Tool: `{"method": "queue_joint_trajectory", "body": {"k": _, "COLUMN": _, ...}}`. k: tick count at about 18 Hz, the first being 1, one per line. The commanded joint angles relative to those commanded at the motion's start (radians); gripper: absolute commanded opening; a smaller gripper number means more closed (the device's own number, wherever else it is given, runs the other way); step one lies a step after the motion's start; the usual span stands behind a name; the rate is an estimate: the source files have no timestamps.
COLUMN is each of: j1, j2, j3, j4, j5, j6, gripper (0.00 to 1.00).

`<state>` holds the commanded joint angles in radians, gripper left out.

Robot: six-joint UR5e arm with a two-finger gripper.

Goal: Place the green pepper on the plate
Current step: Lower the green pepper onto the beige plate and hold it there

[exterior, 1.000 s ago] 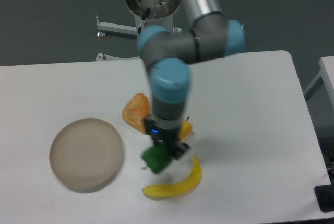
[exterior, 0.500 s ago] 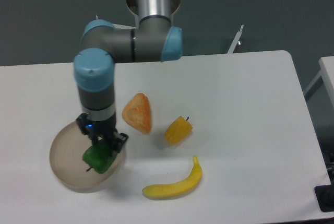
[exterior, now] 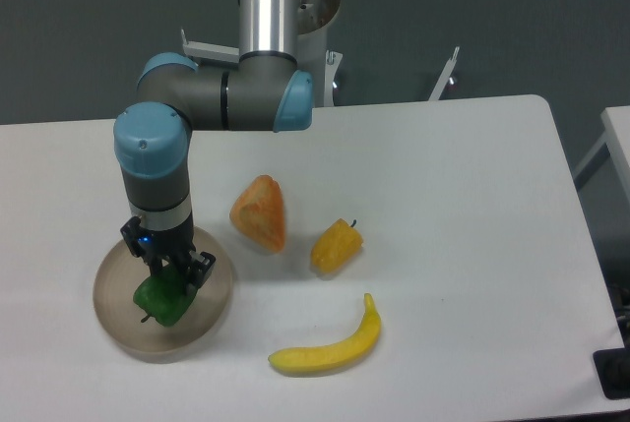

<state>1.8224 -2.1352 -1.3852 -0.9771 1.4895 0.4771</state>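
green pepper (exterior: 160, 300) is clamped between the fingers of the gripper (exterior: 167, 282), jaws closed on its upper part, stem end pointing down-left. it sits over the middle of the plate (exterior: 116, 316); can't tell whether it touches the plate surface or hangs just above it. plate is beige, round, low rim, near the front-left corner of the white table (exterior: 463, 215). arm (exterior: 153, 161) comes down vertically from a grey elbow with blue caps, wrist straight above the plate, small blue light lit on the gripper body. other items on the table, all apart from the plate: orange wedge-shaped piece (exterior: 261, 211) just right of the plate toward the table centre, yellow-orange pepper (exterior: 336, 246) right of that and not touching it, banana (exterior: 329, 344) near the front edge, curved, tip pointing up-right. banana and yellow-orange pepper are near each other but separate. robot base column sits behind the back edge of the table. right edge shows part of a second white surface (exterior: 617, 142).
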Motion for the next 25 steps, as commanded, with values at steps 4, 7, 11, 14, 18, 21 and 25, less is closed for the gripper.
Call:
{"method": "queue_joint_trajectory", "body": {"k": 4, "j1": -0.006, "j2": -0.005, "j3": -0.002, "j4": 0.0, "j5": 0.0, "j6": -0.003, "gripper": 0.35}}
{"method": "queue_joint_trajectory", "body": {"k": 7, "j1": -0.008, "j2": -0.009, "j3": -0.012, "j4": -0.002, "j5": 0.0, "j6": -0.002, "gripper": 0.35}}
{"method": "queue_joint_trajectory", "body": {"k": 11, "j1": -0.008, "j2": -0.011, "j3": -0.015, "j4": -0.002, "j5": 0.0, "j6": -0.003, "gripper": 0.35}}
{"method": "queue_joint_trajectory", "body": {"k": 14, "j1": -0.008, "j2": -0.011, "j3": -0.017, "j4": -0.003, "j5": 0.002, "j6": -0.005, "gripper": 0.36}}
{"method": "queue_joint_trajectory", "body": {"k": 18, "j1": -0.008, "j2": -0.009, "j3": -0.026, "j4": -0.003, "j5": 0.008, "j6": -0.006, "gripper": 0.36}}
{"method": "queue_joint_trajectory", "body": {"k": 21, "j1": -0.008, "j2": -0.009, "j3": -0.029, "j4": -0.003, "j5": 0.008, "j6": -0.006, "gripper": 0.36}}
{"method": "queue_joint_trajectory", "body": {"k": 25, "j1": -0.008, "j2": -0.009, "j3": -0.032, "j4": -0.006, "j5": 0.009, "j6": -0.008, "gripper": 0.36}}
